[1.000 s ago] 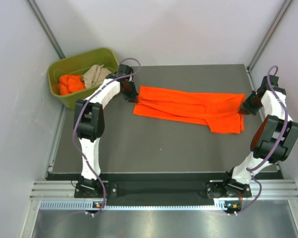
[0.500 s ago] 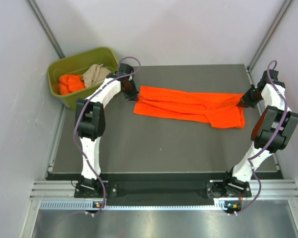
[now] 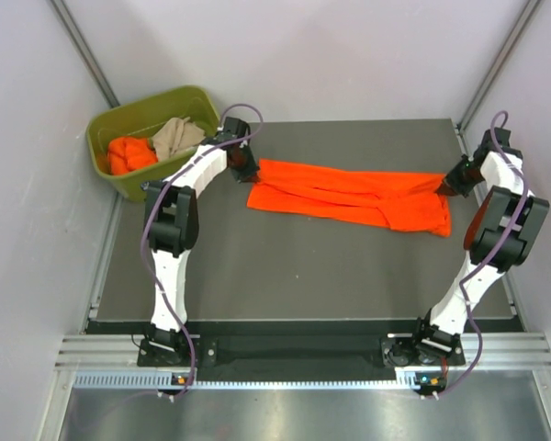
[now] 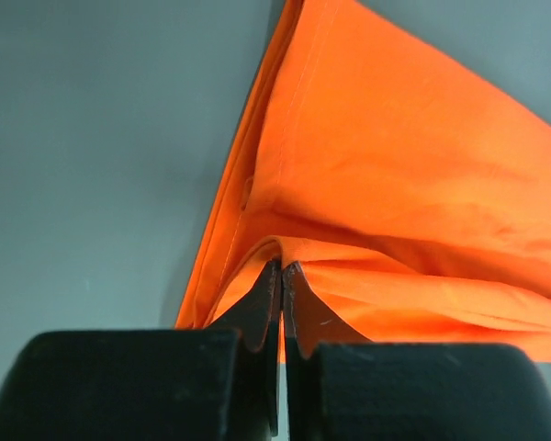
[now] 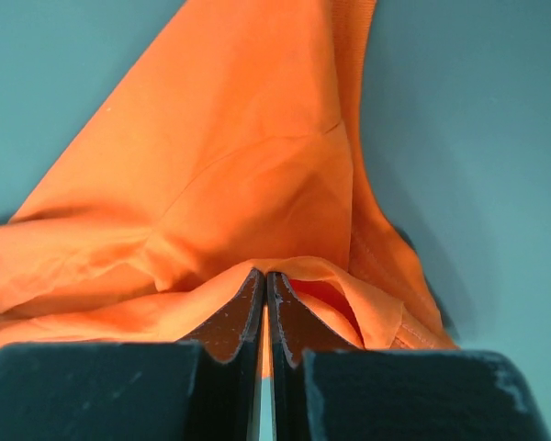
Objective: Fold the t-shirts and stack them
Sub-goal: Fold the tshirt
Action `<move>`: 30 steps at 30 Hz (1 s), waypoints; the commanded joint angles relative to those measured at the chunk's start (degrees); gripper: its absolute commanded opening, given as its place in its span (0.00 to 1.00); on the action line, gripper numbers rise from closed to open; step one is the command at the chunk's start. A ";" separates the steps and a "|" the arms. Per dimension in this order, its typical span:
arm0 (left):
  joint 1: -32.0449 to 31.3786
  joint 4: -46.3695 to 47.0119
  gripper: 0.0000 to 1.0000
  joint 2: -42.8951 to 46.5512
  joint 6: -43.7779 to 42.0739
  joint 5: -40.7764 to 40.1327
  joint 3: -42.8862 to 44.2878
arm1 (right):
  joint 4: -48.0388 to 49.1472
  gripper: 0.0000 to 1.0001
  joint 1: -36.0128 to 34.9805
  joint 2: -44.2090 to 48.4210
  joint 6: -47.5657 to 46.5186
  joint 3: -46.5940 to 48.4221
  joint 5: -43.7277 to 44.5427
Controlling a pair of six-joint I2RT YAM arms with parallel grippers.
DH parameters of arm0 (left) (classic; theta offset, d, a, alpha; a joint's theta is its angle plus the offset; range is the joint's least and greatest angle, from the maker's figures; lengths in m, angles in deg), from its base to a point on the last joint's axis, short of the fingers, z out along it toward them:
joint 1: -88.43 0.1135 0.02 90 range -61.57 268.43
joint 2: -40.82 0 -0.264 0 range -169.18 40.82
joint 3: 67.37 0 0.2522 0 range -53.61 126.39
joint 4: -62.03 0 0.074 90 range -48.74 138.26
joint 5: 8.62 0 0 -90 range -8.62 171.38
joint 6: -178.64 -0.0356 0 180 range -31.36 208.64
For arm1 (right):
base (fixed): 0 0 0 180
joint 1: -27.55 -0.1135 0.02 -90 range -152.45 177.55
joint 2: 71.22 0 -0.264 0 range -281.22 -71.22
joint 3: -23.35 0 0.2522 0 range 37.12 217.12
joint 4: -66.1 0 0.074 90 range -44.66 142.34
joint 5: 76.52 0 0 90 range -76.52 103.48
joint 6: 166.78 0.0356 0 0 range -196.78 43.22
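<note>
Bright orange cotton t-shirt (image 3: pixel 349 195) lies pulled into a long band across the back of the dark grey table (image 3: pixel 257 276), approx. halved lengthwise. L gripper (image 3: pixel 246 171) jaws pinch its left end, R gripper (image 3: pixel 448 184) jaws pinch the right end. Crumpled orange shirt (image 3: pixel 129 154) & beige-tan shirt (image 3: pixel 174 138) sit unfolded in the olive-green plastic bin (image 3: pixel 106 129). No stack yet, so early on, I'd judge.

We see a left arm (image 3: pixel 171 268) and a right arm (image 3: pixel 466 292) built alike: white link shells between bulky black joint housings, each on a black base. A thin purple cable (image 3: pixel 242 107) runs along each and loops free near the wrist. Up close, the left gripper (image 4: pixel 282 268) and right gripper (image 5: pixel 263 274) are matte black, each a blocky body carrying two thin, tapered fingers with scuffed, speckled faces.
</note>
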State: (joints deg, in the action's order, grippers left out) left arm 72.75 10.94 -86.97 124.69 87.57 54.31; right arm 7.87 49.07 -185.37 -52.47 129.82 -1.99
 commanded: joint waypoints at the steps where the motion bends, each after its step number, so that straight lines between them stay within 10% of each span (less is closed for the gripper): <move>1: 3.20 -0.74 0.00 -2.81 3.67 -3.12 1.94 | 2.19 0.01 -0.25 -0.99 0.38 2.74 -0.53; 5: 3.20 -1.17 0.03 -4.22 3.94 -2.59 3.17 | 2.46 0.06 -0.16 -2.13 0.29 2.83 -0.27; 12: 2.59 -3.98 0.48 -2.30 0.61 -5.67 3.26 | -1.75 0.34 0.10 -3.89 -1.72 7.22 2.45; 21: 1.10 -4.87 0.54 8.42 -4.32 -9.72 -5.25 | -10.64 0.69 -0.69 1.11 -3.75 12.15 10.10; 30: -2.33 1.10 0.49 19.32 -7.92 -6.46 -17.47 | -6.79 0.72 -3.76 15.26 -2.70 -5.50 3.61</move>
State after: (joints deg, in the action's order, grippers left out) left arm 71.74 8.12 -72.67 118.66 81.06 38.88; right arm -0.43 47.78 -176.01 -55.28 127.79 5.01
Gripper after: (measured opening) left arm 0.493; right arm 0.724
